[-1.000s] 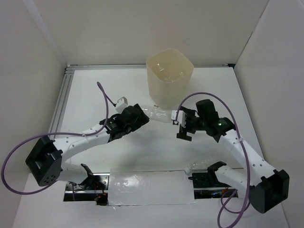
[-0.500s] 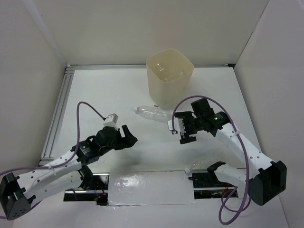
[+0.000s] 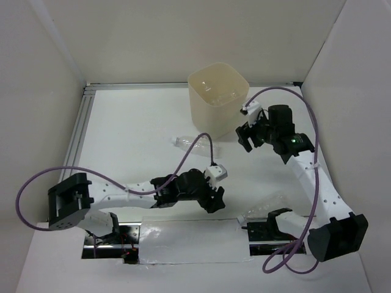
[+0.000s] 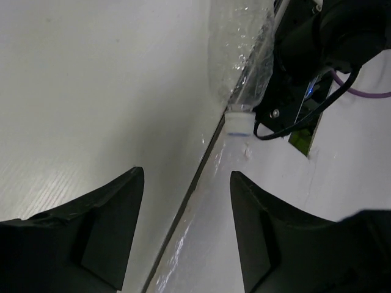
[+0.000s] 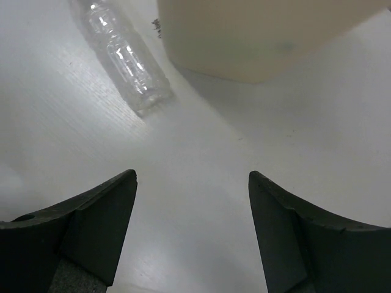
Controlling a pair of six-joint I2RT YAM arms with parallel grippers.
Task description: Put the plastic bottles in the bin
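Observation:
The cream bin [image 3: 218,101] stands upright at the back of the table; its base [image 5: 263,36] fills the top of the right wrist view. One clear plastic bottle [image 3: 189,143] [image 5: 125,55] lies on its side just left of the bin's base. A second clear bottle [image 3: 264,206] with a white cap [image 4: 240,120] lies at the near right, against the right arm's base. My left gripper [image 3: 217,199] [image 4: 186,177] is open and empty, pointing at that cap from a short way off. To the right of the bin's base hangs my right gripper [image 3: 245,137] [image 5: 192,176], open and empty.
A shiny taped strip [image 3: 189,239] runs along the near edge between the arm bases. The black right arm base and its purple cable [image 4: 330,49] sit right beside the near bottle. White walls close in the table on three sides.
The left arm swung from the table's middle to the near right, toward the capped bottle. The right gripper pulled back beside the bin. Both jaws narrowed somewhat.

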